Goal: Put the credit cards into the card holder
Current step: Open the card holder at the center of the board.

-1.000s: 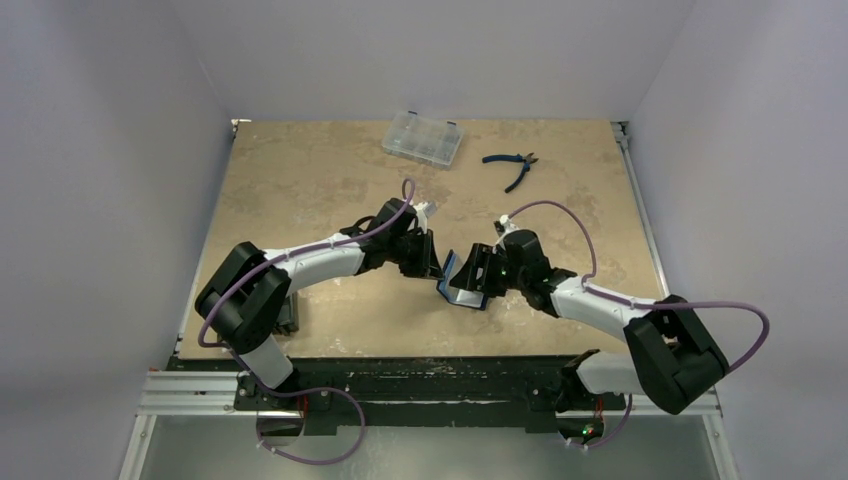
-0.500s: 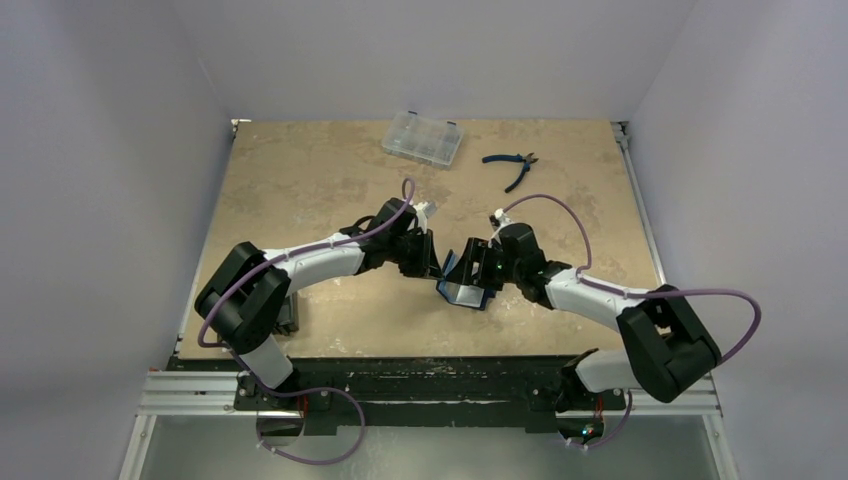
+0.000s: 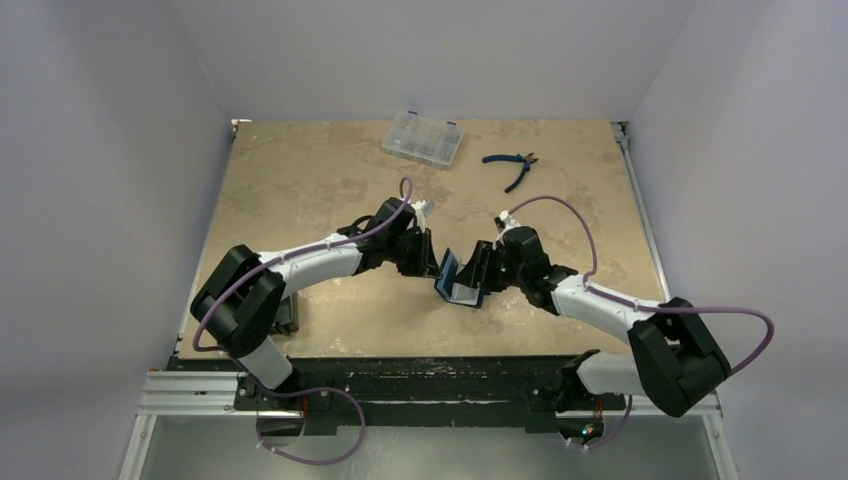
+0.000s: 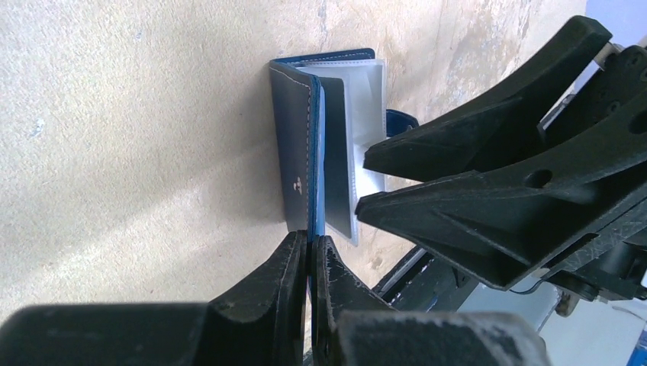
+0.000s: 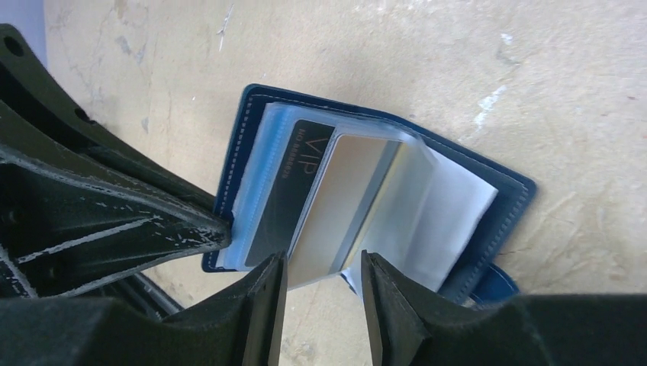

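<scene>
The card holder [image 3: 457,282] is a navy wallet standing open on the table, with clear sleeves inside [image 5: 450,202]. My left gripper [image 3: 437,268] is shut on the edge of its cover [image 4: 309,245] and holds that flap upright. A dark card marked VIP [image 5: 284,194] sits in a sleeve. A whitish-grey credit card [image 5: 345,204] is partly in a sleeve, and its near edge sticks out between the fingers of my right gripper [image 5: 321,284]. Those jaws are open on either side of the card and do not clamp it. No other card shows.
A clear compartment case [image 3: 422,139] and blue-handled pliers [image 3: 512,167] lie at the far edge of the table. A black box [image 3: 288,312] sits under my left arm near the front left. The two grippers are very close together [image 4: 458,156].
My right gripper pushed in toward the wallet, then drew back a little. The left gripper kept its hold on the wallet's cover, which now stands slightly more upright.
</scene>
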{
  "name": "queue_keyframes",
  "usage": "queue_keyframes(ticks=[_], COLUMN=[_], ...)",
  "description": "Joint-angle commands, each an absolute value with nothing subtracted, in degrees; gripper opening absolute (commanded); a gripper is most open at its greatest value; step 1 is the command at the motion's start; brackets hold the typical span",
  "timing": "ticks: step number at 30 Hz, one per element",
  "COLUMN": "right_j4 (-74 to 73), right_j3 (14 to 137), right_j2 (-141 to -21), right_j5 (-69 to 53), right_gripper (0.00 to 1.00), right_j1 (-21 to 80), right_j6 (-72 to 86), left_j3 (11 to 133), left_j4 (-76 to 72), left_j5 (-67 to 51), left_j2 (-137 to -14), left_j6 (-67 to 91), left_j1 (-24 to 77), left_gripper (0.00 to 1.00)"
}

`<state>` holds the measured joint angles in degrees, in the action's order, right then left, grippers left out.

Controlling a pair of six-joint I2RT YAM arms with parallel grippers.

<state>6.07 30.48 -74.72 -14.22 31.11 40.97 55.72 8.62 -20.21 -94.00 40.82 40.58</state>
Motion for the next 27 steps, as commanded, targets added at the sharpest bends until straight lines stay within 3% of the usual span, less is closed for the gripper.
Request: queue_keyframes(ticks=[1,9,14,19,27], right_j4=[1.8,-15.0,-8.2,2.8,9.1], right_j3=[28.8,35.4,37.6,37.7,37.8], right_j2=[-71.9,-67.8,-63.7,-70.8,-77.5], right_j5=[-8.2,8.1,-3.4,-15.7,-17.1], right_gripper=[0.48,0.55,0.66,0.75,0.75], right_j1=[31.1,33.2,33.5,33.5,33.5], right_j6=[39.4,35.4,35.5,38.2,39.9], left_j3=[57.1,56.9,57.0,57.2,56.6], left_j4=[8.7,9.1,8.7,8.7,9.2], left_j5=[-19.5,-19.8,-20.2,-20.1,-19.7], left_j2=[-90.9,-90.1,-90.3,-89.8,-89.7], left_j6=[39.1,39.0,39.3,39.6,39.4], left_j1=[40.6,40.7,40.6,40.7,40.6], left_gripper=[0.0,0.0,0.0,0.0,0.0])
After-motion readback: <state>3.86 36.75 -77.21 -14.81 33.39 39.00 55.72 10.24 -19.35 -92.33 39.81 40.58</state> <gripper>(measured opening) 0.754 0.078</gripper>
